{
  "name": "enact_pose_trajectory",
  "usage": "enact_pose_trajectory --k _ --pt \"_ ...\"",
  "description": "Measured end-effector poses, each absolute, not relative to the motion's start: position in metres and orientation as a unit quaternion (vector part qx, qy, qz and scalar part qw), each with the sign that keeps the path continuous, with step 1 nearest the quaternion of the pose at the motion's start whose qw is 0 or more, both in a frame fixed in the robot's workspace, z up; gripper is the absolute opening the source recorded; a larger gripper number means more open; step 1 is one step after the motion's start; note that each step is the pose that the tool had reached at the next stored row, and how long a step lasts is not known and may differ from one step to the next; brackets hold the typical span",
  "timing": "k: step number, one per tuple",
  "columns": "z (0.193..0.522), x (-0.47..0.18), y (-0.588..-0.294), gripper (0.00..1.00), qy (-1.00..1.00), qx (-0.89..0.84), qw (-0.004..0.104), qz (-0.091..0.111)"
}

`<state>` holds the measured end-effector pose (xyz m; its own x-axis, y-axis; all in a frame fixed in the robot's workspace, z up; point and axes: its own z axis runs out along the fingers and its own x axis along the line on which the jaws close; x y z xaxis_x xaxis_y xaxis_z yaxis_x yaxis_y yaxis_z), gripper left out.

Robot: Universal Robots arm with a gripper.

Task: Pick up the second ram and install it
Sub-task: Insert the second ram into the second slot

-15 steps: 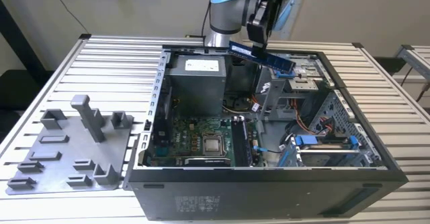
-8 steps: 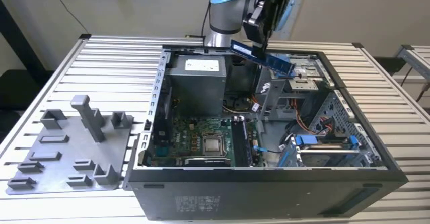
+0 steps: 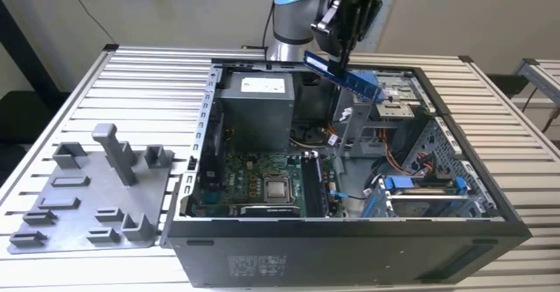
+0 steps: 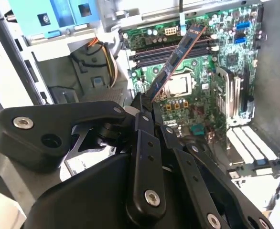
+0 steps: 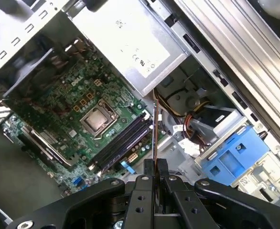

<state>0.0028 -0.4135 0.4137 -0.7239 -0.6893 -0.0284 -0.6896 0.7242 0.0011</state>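
Note:
My gripper point(image 3: 339, 57) hangs above the far part of the open computer case, shut on the second ram point(image 3: 360, 83), a long thin stick held near its middle and slanting down toward the exterior view's right. In the second wrist view the ram point(image 4: 176, 62) sticks out from the black fingers point(image 4: 141, 107) over the green motherboard point(image 4: 216, 67) and its long black slots point(image 4: 152, 54). The first wrist view shows the ram point(image 5: 154, 131) edge-on as a thin line, clamped by the gripper point(image 5: 154, 166), high above the slots point(image 5: 121, 143).
The case holds a grey power supply point(image 3: 258, 105), cables and a blue drive caddy point(image 3: 420, 186). The CPU socket point(image 3: 278, 188) sits beside the slots point(image 3: 313, 186). A grey fixture plate with upright posts point(image 3: 88, 197) lies on the slatted table at the exterior view's left.

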Motion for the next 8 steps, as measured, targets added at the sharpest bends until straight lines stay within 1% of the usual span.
enact_pose_trajectory --k 8 --pt "0.4135 0.0028 -0.4135 0.14 0.952 -0.307 0.013 0.005"
